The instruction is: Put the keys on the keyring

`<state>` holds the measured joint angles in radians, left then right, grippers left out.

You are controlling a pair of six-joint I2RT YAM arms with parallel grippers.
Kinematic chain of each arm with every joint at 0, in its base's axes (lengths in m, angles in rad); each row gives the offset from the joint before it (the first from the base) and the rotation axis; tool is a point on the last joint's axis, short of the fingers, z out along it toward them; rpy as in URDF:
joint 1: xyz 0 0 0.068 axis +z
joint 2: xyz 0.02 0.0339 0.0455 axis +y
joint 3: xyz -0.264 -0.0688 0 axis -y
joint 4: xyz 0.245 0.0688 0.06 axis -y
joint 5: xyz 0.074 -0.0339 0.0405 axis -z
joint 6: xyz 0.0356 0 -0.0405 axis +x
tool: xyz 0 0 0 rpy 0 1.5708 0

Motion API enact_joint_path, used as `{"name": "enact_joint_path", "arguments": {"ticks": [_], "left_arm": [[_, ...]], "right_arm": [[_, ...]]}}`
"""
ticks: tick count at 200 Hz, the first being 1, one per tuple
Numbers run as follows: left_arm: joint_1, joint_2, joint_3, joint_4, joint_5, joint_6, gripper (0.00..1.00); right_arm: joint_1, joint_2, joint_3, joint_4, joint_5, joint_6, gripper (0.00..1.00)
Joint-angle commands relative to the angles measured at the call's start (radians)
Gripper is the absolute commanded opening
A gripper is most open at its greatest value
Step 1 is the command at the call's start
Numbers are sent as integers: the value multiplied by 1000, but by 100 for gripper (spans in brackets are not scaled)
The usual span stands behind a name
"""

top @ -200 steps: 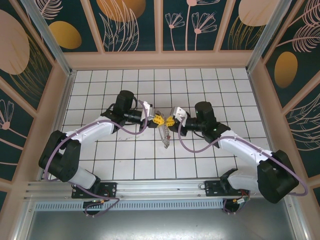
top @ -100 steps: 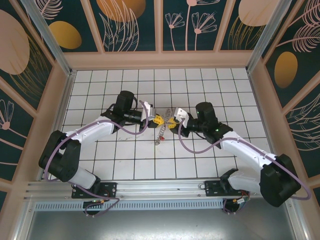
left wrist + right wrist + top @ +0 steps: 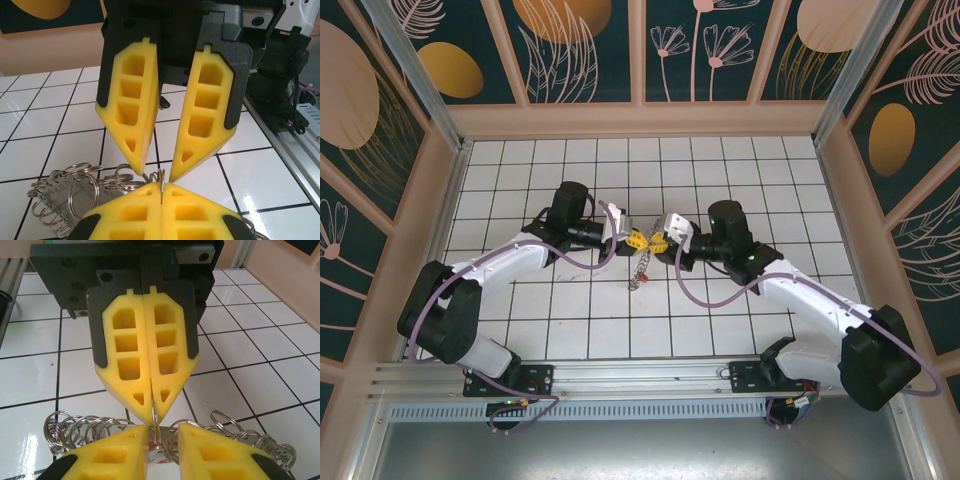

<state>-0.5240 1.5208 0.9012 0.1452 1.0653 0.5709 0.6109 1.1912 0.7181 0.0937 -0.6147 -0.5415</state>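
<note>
A: Near side first. Where was the keyring?
B: The keyring (image 3: 641, 268) trailed from the two grippers toward the near edge of the table (image 3: 770, 180), about mid-table. Its small rings (image 3: 65, 192) were bunched by the fingertips and looked to be hanging rather than resting.
A: Who had it?
B: The left gripper (image 3: 633, 240). Its fingers were pressed flat together with the hoop wire (image 3: 161, 179) pinched in the seam. The wire stood edge-on and roughly upright.
A: And the right one?
B: The right gripper (image 3: 659, 241) faced it tip to tip, along the table's left-right line. Its fingers (image 3: 202, 115) stood apart with a narrow gap, and the tips sat either side of the wire, right at the left's pinch. Whether they touched the wire could not be told.
A: So what did the next move turn on?
B: The wire lay straight ahead of the right gripper, inside its gap and in line with the slot. A plain close would probably have caught it with no reach needed. Both arms were at the ring, but only the left had contact.
A: Keys?
B: They could not be picked out. They were too small from above, and fingers crowded both wrist views.
A: Step?
B: It looked like a second grip on the hoop, likely to steady or spread it. No threading was judged done.
</note>
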Motion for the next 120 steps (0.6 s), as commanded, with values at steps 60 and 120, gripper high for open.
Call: {"name": "enact_joint_path", "arguments": {"ticks": [60,120], "left_arm": [[-8,-39,11,-3,31,26,0],[-8,-9,94,-250,-47,186,9]], "right_arm": [[16,42,43,16,12,-25,8],[22,49,99,-94,50,-71,0]]}}
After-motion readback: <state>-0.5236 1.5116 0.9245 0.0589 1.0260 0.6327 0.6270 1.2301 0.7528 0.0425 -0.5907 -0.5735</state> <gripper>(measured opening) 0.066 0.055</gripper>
